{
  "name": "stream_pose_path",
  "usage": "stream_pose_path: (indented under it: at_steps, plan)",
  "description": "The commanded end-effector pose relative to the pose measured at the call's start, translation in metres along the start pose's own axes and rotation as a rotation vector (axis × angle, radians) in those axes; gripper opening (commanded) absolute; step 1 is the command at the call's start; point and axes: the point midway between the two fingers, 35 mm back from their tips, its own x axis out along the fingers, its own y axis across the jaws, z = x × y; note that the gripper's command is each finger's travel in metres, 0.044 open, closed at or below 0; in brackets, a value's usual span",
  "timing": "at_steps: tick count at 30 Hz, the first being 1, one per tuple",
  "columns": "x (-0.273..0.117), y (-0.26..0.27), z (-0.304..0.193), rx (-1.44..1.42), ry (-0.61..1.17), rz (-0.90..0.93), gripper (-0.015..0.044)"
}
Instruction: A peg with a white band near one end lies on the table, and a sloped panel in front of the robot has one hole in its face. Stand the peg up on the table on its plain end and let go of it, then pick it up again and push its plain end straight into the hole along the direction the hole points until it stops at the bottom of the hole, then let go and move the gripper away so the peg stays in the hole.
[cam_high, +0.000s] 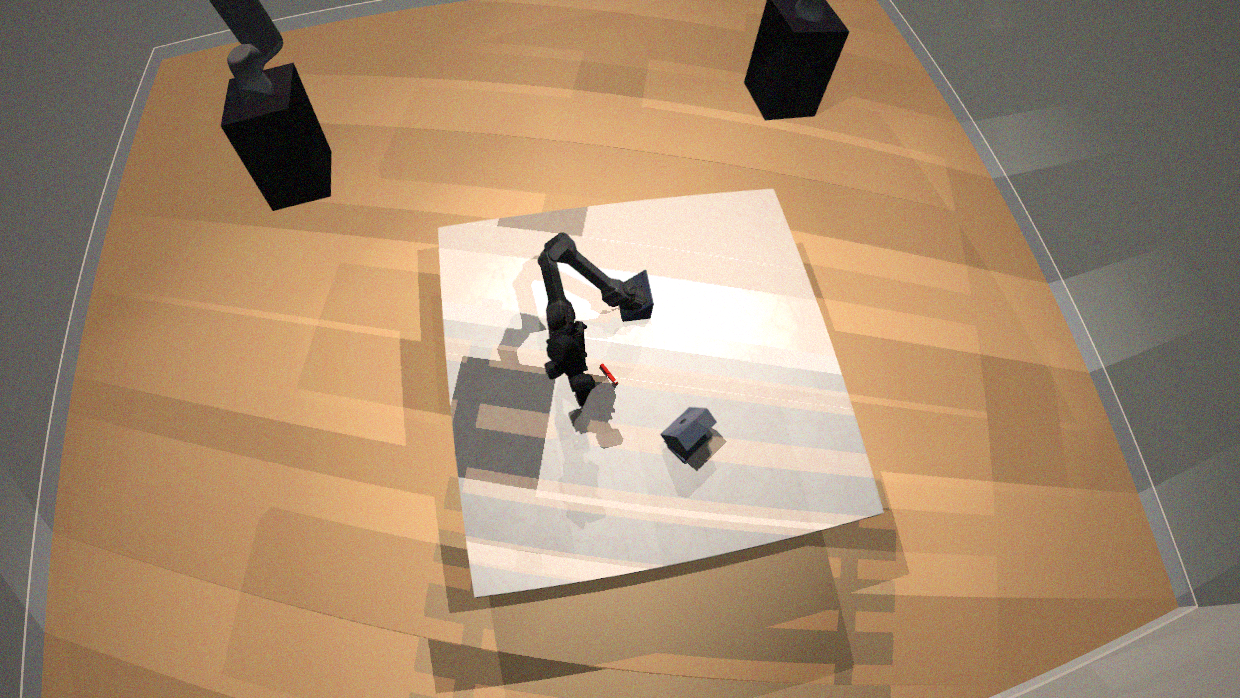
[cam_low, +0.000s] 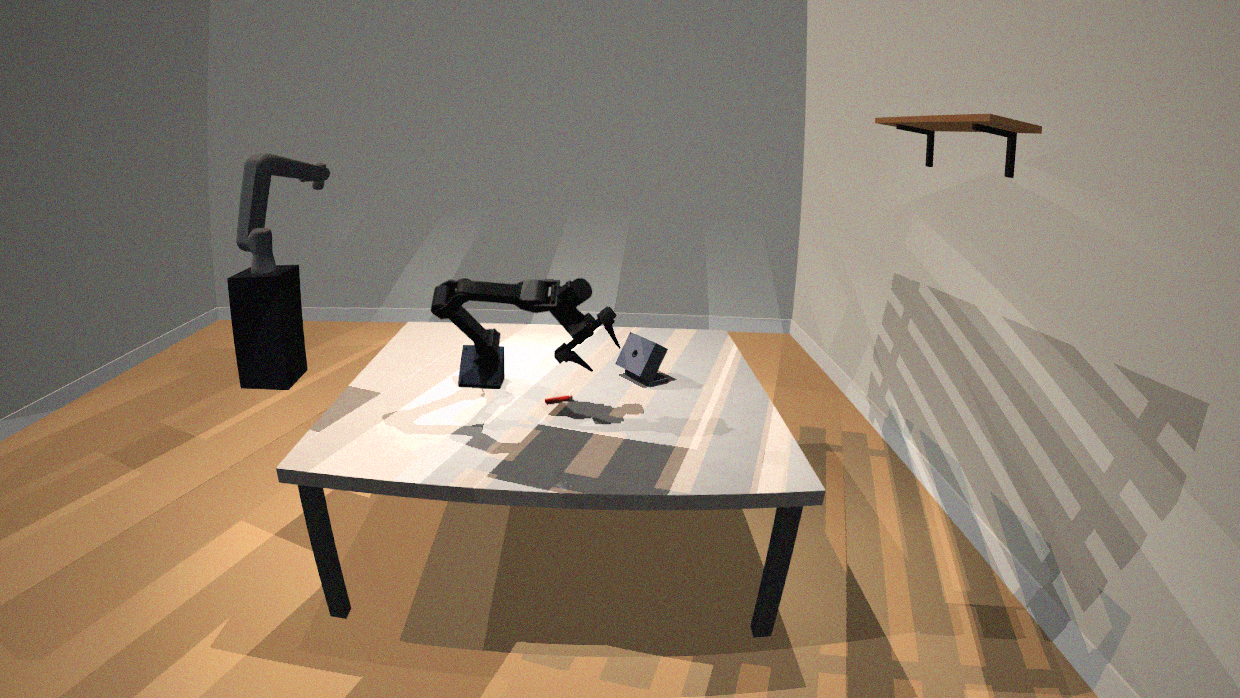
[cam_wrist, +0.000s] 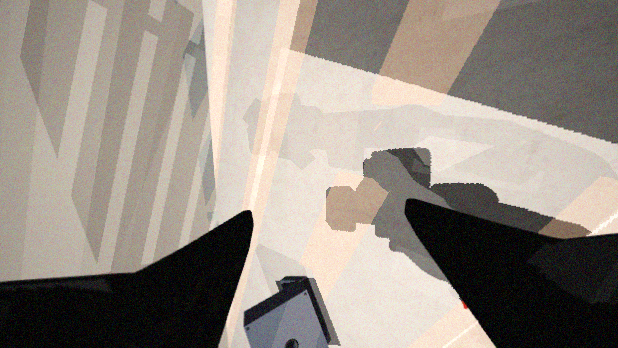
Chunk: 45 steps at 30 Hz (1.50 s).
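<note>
Peg (cam_high: 608, 373) (cam_low: 557, 399) (cam_wrist: 465, 304): red. Sloped panel (cam_high: 688, 428) (cam_low: 639, 355) (cam_wrist: 285, 320): blue-grey, dark hole in face. Gripper (cam_low: 586, 339) (cam_wrist: 329, 211): black. Tabletop (cam_high: 754, 485) (cam_low: 373, 450) (cam_wrist: 350, 310): off-white, pale stripes plus grey shadow patches. Floor (cam_high: 260, 390) (cam_low: 130, 485): orange-tan, banded light and dark. Wall shelf (cam_low: 963, 123): brown board, black brackets. Pedestal (cam_high: 282, 147) (cam_low: 267, 329) under grey arm (cam_high: 251, 39) (cam_low: 254, 199): black

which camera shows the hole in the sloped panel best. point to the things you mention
The exterior view: the hole (cam_high: 682, 420) (cam_low: 634, 353) (cam_wrist: 291, 344) appears whole there, dark against the panel's face (cam_high: 691, 424) (cam_low: 630, 365) (cam_wrist: 287, 320). The top view shows only a small, foreshortened dark spot; in the wrist view, the bottom edge of the picture cuts the hole off.
</note>
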Motion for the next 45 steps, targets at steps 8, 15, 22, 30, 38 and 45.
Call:
stream_pose_path:
  at_steps: [8,15,22,30,38,45]
  plan:
    - [0.012,-0.015,-0.04,-0.335,0.117,-0.114,0.044]
    - [0.016,-0.026,-0.062,-0.548,0.198,-0.171,0.044]
    - [0.018,-0.038,-0.083,-0.763,0.284,-0.22,0.044]
    - [0.017,-0.052,-0.103,-1.011,0.387,-0.267,0.044]
    - [0.014,-0.066,-0.119,-1.261,0.498,-0.303,0.044]
    - [0.01,-0.079,-0.131,-1.479,0.6,-0.328,0.044]
